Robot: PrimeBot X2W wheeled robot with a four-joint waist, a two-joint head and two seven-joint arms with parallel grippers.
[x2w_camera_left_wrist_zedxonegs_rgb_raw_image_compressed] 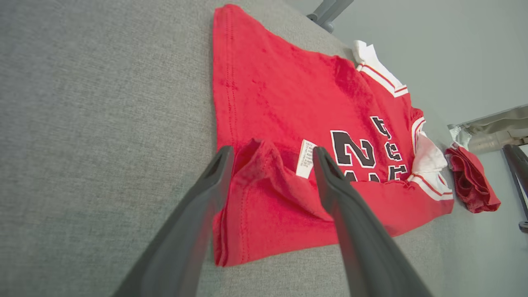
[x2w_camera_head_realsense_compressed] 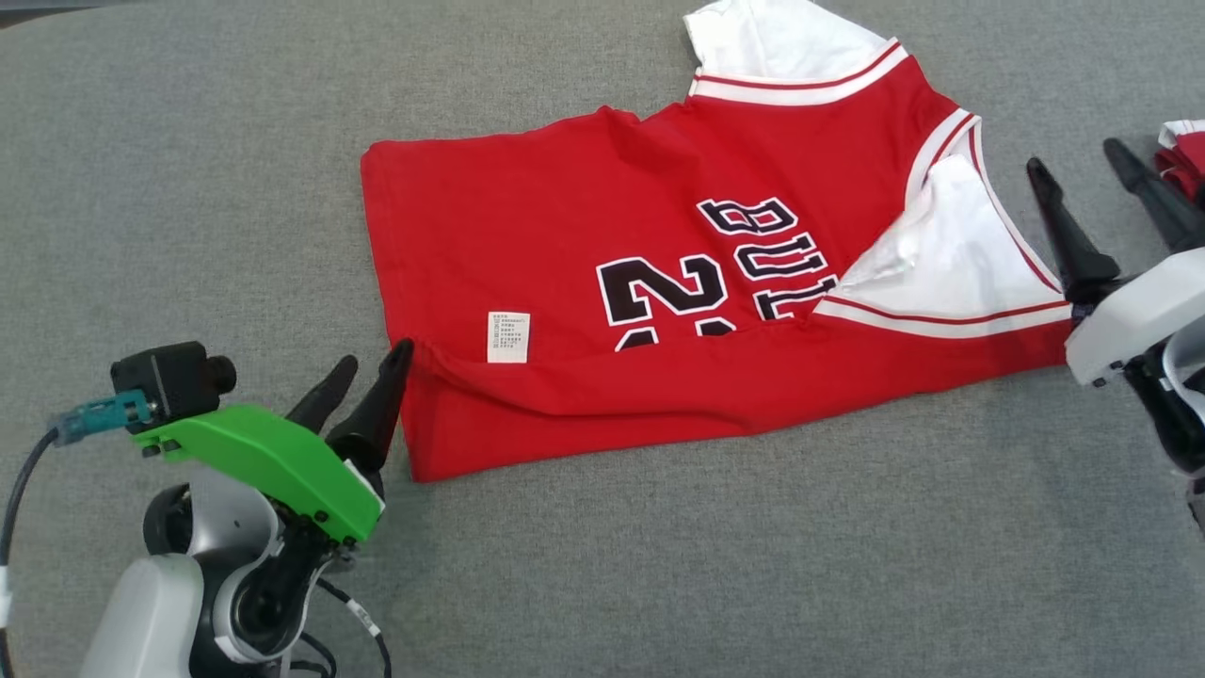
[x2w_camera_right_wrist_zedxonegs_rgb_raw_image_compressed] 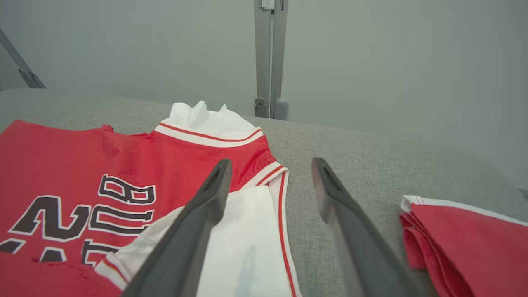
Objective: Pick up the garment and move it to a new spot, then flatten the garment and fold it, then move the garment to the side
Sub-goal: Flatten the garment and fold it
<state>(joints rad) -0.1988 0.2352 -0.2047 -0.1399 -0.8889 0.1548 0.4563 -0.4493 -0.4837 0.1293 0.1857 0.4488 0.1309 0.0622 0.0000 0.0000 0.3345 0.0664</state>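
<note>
Grey tabletop (x2w_camera_head_realsense_compressed: 188,141): left tool (x2w_camera_left_wrist_zedxonegs_rgb_raw_image_compressed: 272,154), fingers apart, straddles a raised hem fold of the jersey (x2w_camera_head_realsense_compressed: 565,235); right tool (x2w_camera_right_wrist_zedxonegs_rgb_raw_image_compressed: 271,163), also apart, hovers just beside its white edge.

Your left gripper (x2w_camera_head_realsense_compressed: 377,353) sits low, fingers spread apart. Your right gripper (x2w_camera_head_realsense_compressed: 1075,155) is spread wide too, fingers angled up-left.

Illumination: bright, even, diffuse. Shadows along the jersey (x2w_camera_head_realsense_compressed: 565,235) hem are soft and faint. Head view is sharp. Wrist views stretch toward the edges; fingers (x2w_camera_left_wrist_zedxonegs_rgb_raw_image_compressed: 177,247) blur near the lens.
</note>
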